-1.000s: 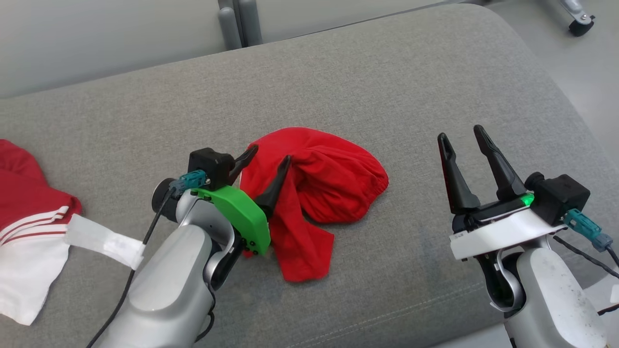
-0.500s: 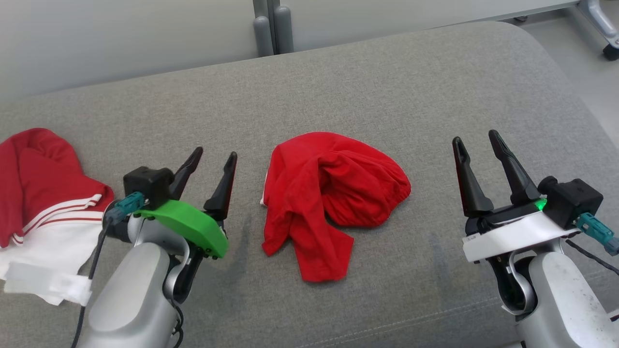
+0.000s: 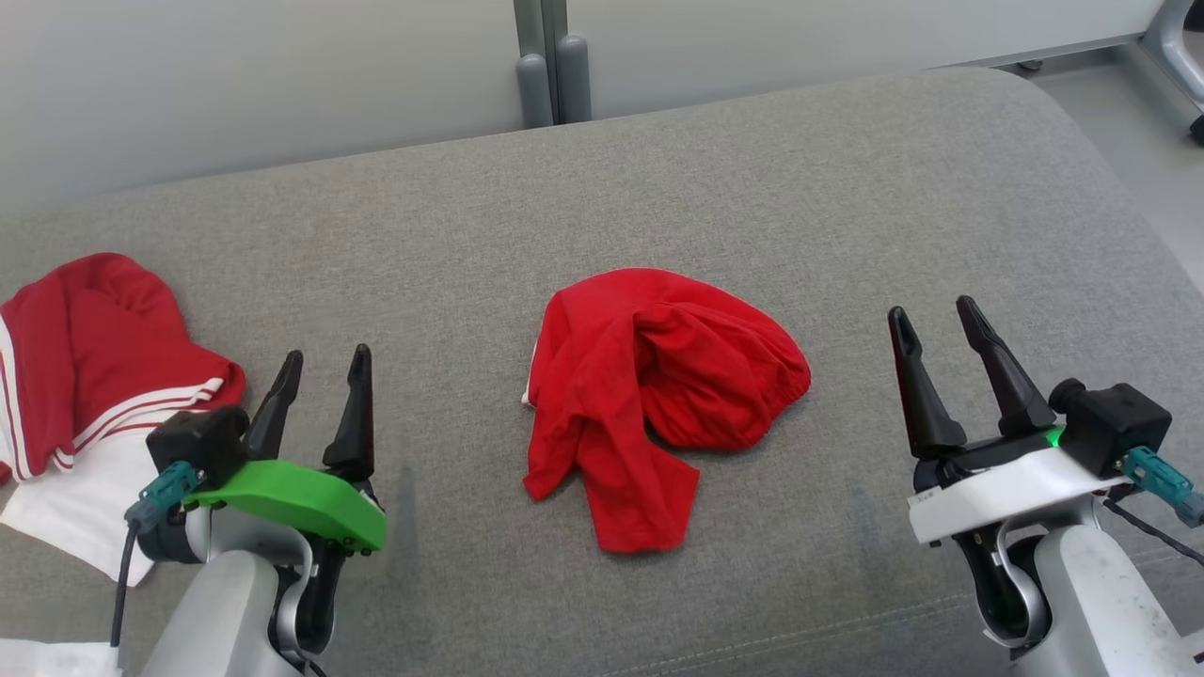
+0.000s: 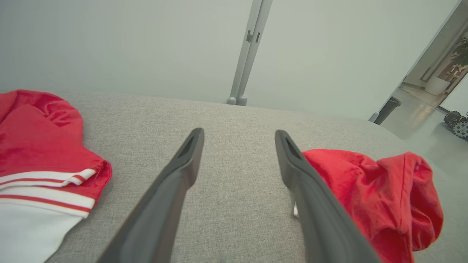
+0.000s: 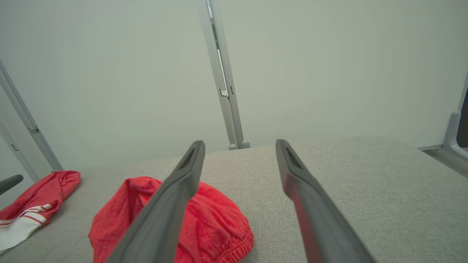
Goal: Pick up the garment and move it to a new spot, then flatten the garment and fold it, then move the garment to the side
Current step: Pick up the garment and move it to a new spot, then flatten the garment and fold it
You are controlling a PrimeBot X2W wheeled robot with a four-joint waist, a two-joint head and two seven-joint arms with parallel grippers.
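A crumpled plain red garment lies in a heap at the middle of the grey cushion; it also lies at the right of the left wrist view as the garment and at the lower left of the right wrist view as the garment. My left gripper stands open at the lower left, well left of the garment, nothing between its fingers. At the lower right my right gripper is open too, apart from the garment's right edge.
A second red and white striped garment lies at the cushion's left end. A pale wall with a grey post rises behind. The cushion's rounded right edge drops to the floor. A wheeled base stands far right.
My left gripper has moved away from the red garment and pulled back to the lower left, open. The camera has shifted, bringing more of the striped garment into the picture. The right gripper has barely moved.
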